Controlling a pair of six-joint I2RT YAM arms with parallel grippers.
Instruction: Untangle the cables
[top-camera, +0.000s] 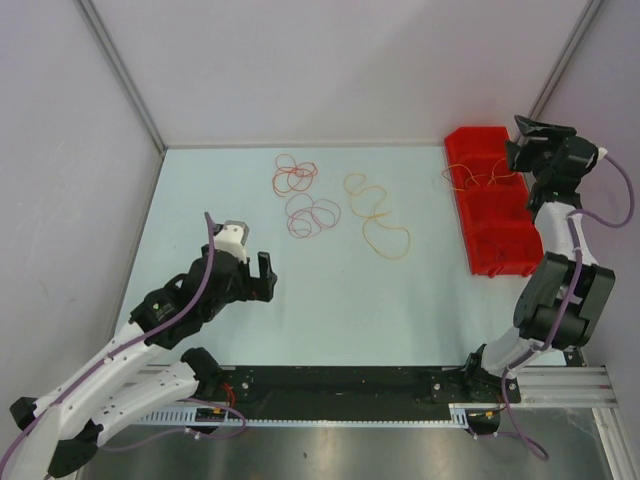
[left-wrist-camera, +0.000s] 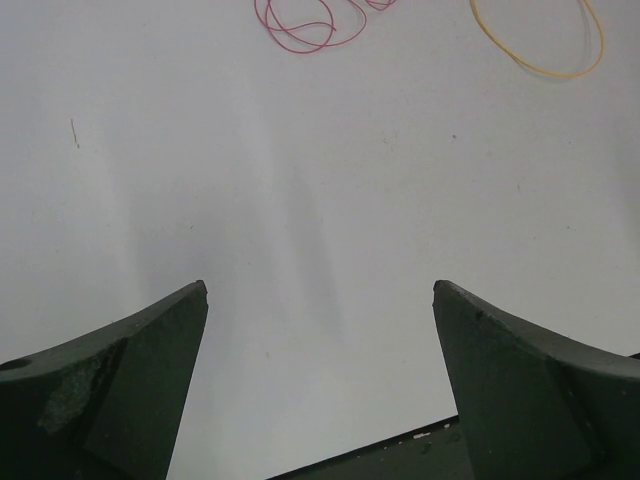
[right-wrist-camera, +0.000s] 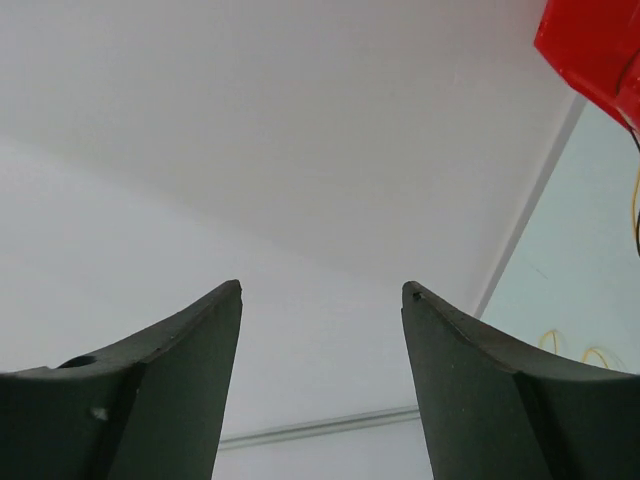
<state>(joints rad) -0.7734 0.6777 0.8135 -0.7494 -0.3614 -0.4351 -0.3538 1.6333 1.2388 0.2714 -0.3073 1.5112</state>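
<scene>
A: Closest in is the left hand (left-wrist-camera: 320, 290), its two dark fingers (left-wrist-camera: 120, 390) spread wide. Only bare bench (left-wrist-camera: 300, 200) shows between them, so it grips nothing.

B: Where do the cables lie from there?

A: Ahead of it, toward the far side and a little to its right. From above, the red cable (top-camera: 295, 177) is the farthest, curled in small loops. The pinkish-brown cable (top-camera: 312, 215) sits just nearer, so close that I cannot tell whether the two cross. The orange-yellow cable (top-camera: 378, 218) lies to their right, near them but apart. Its long axis slants from far-left to near-right.

B: And the other arm?

A: The right hand (top-camera: 515, 142) hovers over the far end of the red bin (top-camera: 500, 250), also parted and empty. Its wrist view shows mostly wall. Thin orange and dark strands (top-camera: 478, 175) drape over the bin's left wall, just beside that hand.

B: So which arm goes for what?

A: I'd judge the left hand is the one for the loops on the bench. It is much nearer, and the pinkish-brown coil is the first thing in its path across open bench. The right hand is better placed for the strands at the bin.
</scene>
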